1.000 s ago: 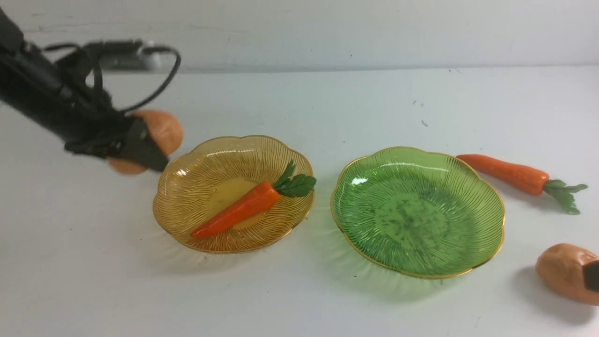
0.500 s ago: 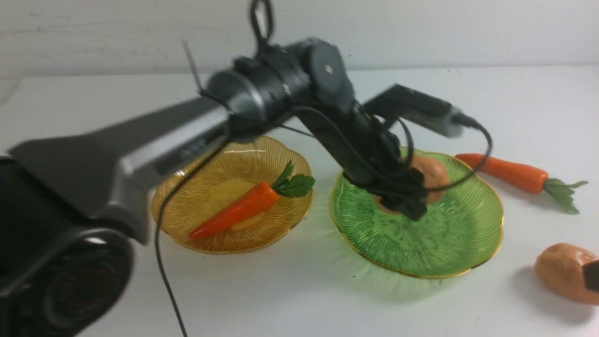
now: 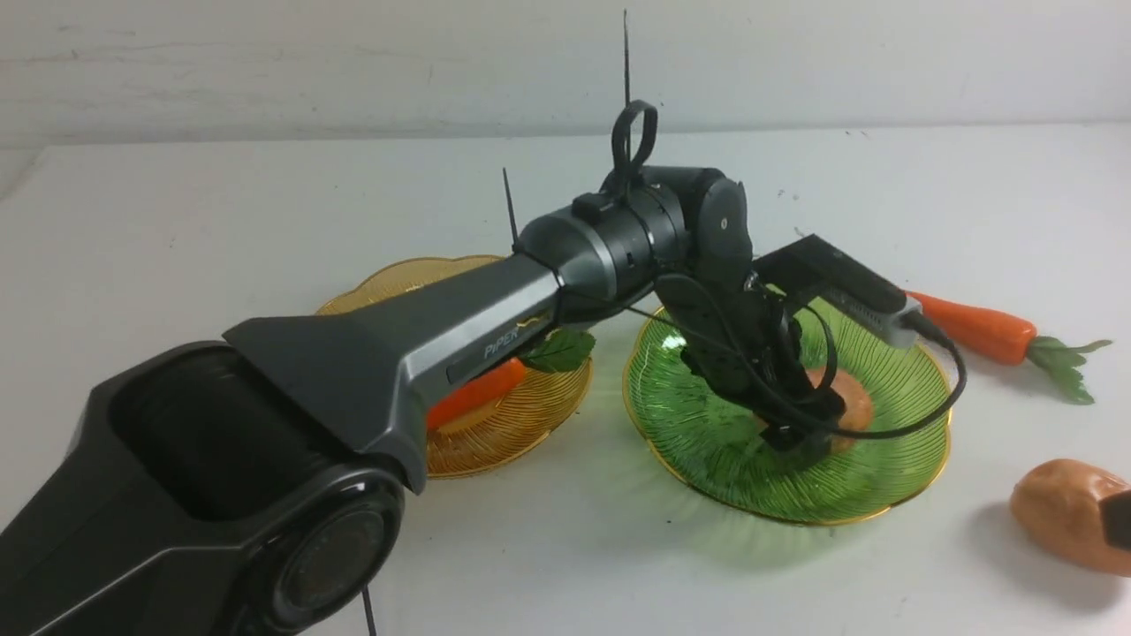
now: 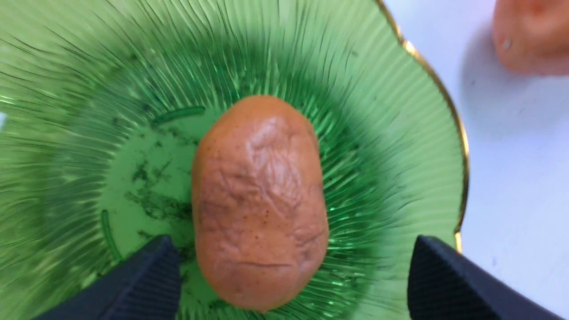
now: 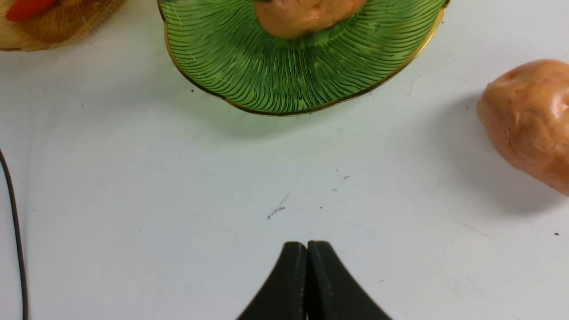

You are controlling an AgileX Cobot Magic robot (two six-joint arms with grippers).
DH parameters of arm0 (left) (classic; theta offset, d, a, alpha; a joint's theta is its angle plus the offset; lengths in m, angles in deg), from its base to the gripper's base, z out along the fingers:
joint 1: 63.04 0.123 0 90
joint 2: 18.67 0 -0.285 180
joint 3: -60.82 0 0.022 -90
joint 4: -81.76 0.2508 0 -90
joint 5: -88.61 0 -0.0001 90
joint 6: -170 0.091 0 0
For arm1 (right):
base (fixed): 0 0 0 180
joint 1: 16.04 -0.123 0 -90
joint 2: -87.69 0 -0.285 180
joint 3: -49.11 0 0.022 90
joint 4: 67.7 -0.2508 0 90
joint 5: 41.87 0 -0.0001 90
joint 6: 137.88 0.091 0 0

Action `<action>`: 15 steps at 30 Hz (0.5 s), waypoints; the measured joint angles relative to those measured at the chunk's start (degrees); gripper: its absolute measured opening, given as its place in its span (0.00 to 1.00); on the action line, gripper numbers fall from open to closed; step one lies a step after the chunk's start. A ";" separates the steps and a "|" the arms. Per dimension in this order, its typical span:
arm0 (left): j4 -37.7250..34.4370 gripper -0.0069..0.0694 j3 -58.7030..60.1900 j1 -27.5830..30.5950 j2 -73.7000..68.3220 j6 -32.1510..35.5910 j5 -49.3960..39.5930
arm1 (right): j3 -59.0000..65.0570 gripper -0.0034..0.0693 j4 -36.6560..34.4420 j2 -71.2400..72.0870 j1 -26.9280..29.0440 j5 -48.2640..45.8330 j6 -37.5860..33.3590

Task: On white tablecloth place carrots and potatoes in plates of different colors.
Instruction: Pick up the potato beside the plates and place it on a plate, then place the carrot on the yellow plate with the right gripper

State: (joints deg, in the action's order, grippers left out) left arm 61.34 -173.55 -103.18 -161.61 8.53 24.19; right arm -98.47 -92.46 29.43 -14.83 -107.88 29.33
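Whole potato [image 4: 260, 204] in left wrist view; partly hidden in front view

A whitish wall [image 3: 398, 88] spans the full width of the front view. Faint grey streaks [image 3: 177, 49] mark the wall's left part, and a small greyish patch [image 3: 13, 168] shows just below its left end.

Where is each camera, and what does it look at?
Front view: between the arms, facing forward over both plates; the left arm shows, plus a bit of the right.
Left wrist view: on the left wrist, facing the green plate and its potato; two open fingertips show.
Right wrist view: on the right wrist, facing the tablecloth; closed fingertips show.
Both wrist views share that plate.
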 joint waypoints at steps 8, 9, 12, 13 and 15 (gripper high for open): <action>5.10 0.64 -13.52 1.61 0.19 -9.67 -6.18 | -0.20 0.03 0.00 -2.31 0.00 1.39 -2.93; 6.40 0.53 -15.06 2.14 0.83 -10.33 -6.24 | -0.39 0.03 0.11 -3.17 0.00 1.29 -2.92; 7.89 0.29 -15.95 3.78 3.06 -10.93 -7.06 | -2.32 0.03 1.10 -7.47 0.00 -0.22 -2.98; 8.00 0.23 -15.93 4.20 3.75 -10.93 -7.19 | -3.32 0.03 1.38 -9.39 0.00 -0.49 -2.93; 8.31 0.16 -15.75 5.18 5.47 -10.93 -7.31 | -5.30 0.03 2.37 -13.25 0.00 -0.91 -2.74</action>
State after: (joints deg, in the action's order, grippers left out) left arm 69.65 -189.31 -98.00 -156.14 -2.40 16.88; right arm -103.77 -90.09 16.18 -14.83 -108.79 26.60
